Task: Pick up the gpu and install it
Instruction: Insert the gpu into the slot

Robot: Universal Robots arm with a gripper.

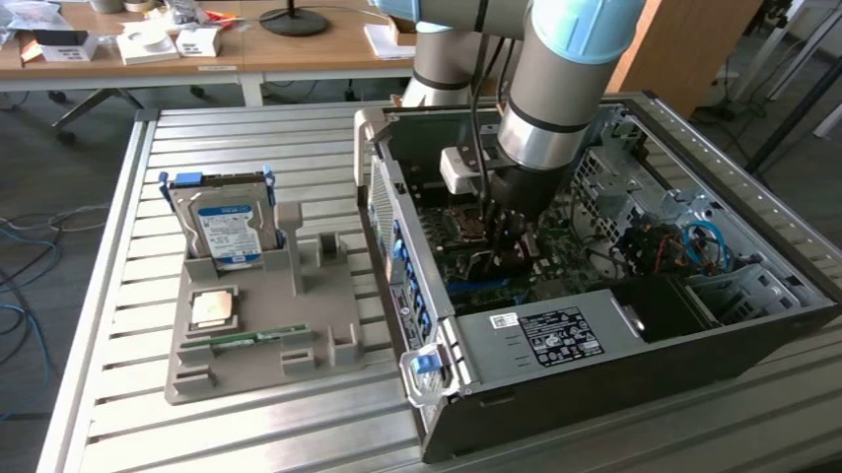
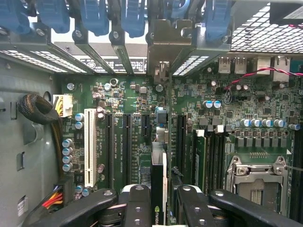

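Note:
My gripper point(image 1: 511, 248) is down inside the open computer case point(image 1: 632, 379), just above the motherboard. In the wrist view its black fingers point(image 2: 137, 205) press from both sides on the gpu point(image 2: 158, 189), a thin dark card seen edge-on. The card stands upright over the motherboard point(image 2: 123, 94), in line with the black expansion slots point(image 2: 145, 127). Its metal end bracket point(image 2: 163, 52) reaches the row of rear slot openings. How deep the card's edge sits in a slot is hidden by the card itself.
A grey parts holder point(image 1: 329, 335) on the slatted table carries the blue-labelled hard drive point(image 1: 227, 227), a square chip point(image 1: 211, 308) and a green memory stick point(image 1: 245, 341). Inside the case are the power supply point(image 1: 559, 335), blue slot latches point(image 2: 94, 16), a white slot point(image 2: 90, 146) and the processor socket point(image 2: 258, 182).

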